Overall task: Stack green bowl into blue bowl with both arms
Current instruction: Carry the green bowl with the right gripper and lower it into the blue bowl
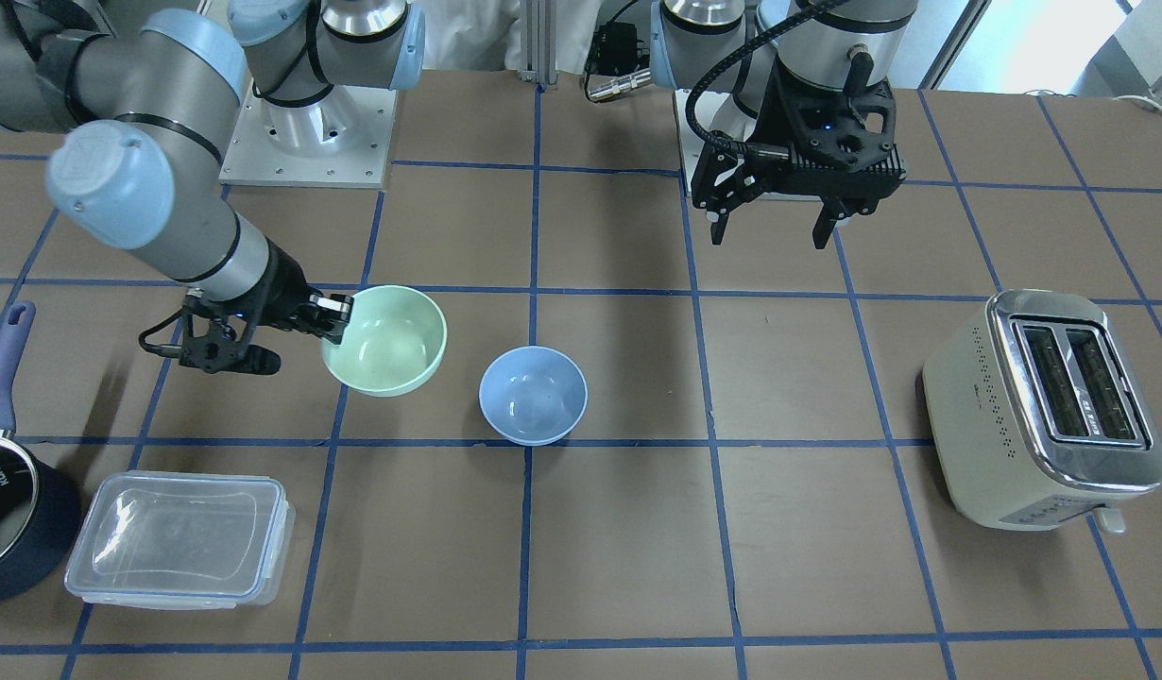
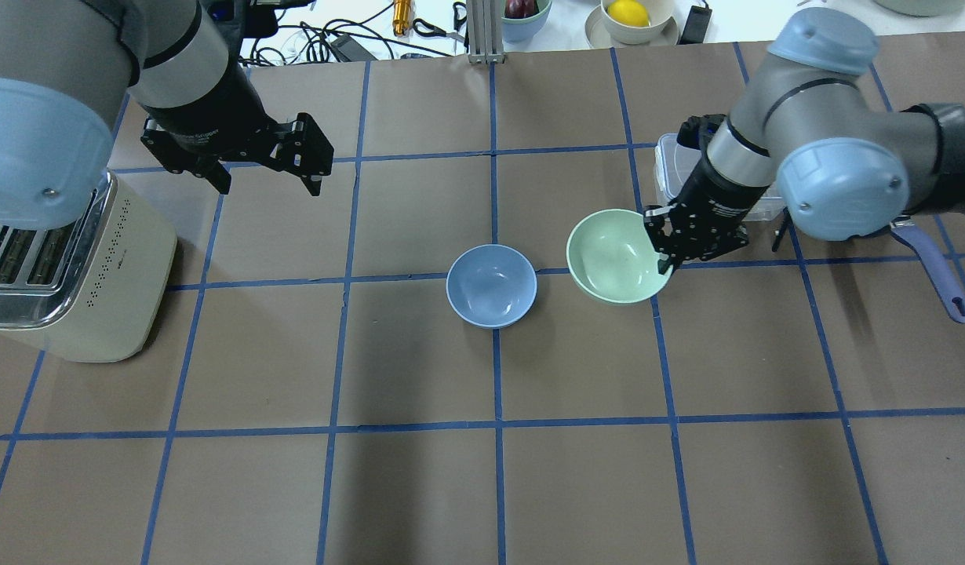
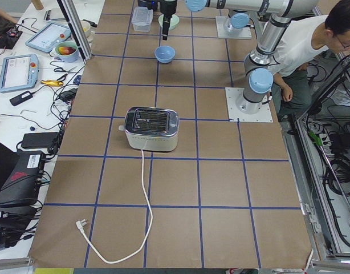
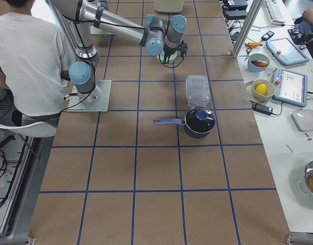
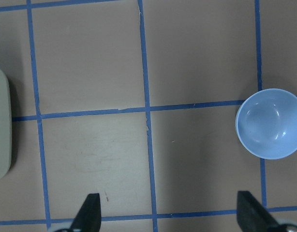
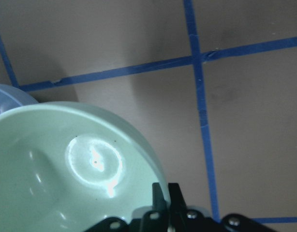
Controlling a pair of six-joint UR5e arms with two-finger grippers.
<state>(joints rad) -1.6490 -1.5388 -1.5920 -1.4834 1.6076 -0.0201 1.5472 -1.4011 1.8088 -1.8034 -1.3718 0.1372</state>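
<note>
The green bowl (image 1: 384, 340) is held tilted well above the table by my right gripper (image 1: 328, 316), which is shut on its rim; it also shows in the overhead view (image 2: 614, 255) and the right wrist view (image 6: 76, 169). The right gripper (image 2: 661, 249) pinches the bowl's rim on the side away from the blue bowl. The blue bowl (image 1: 532, 394) sits upright on the table beside it, a small gap apart (image 2: 492, 285), and shows at the right of the left wrist view (image 5: 269, 123). My left gripper (image 1: 770, 227) hangs open and empty above the table, away from both bowls (image 2: 267, 179).
A cream toaster (image 1: 1044, 411) stands on the left arm's side. A clear lidded container (image 1: 179, 538) and a dark navy saucepan (image 1: 9, 510) sit near the right arm. Blue tape lines grid the brown table (image 1: 628, 557).
</note>
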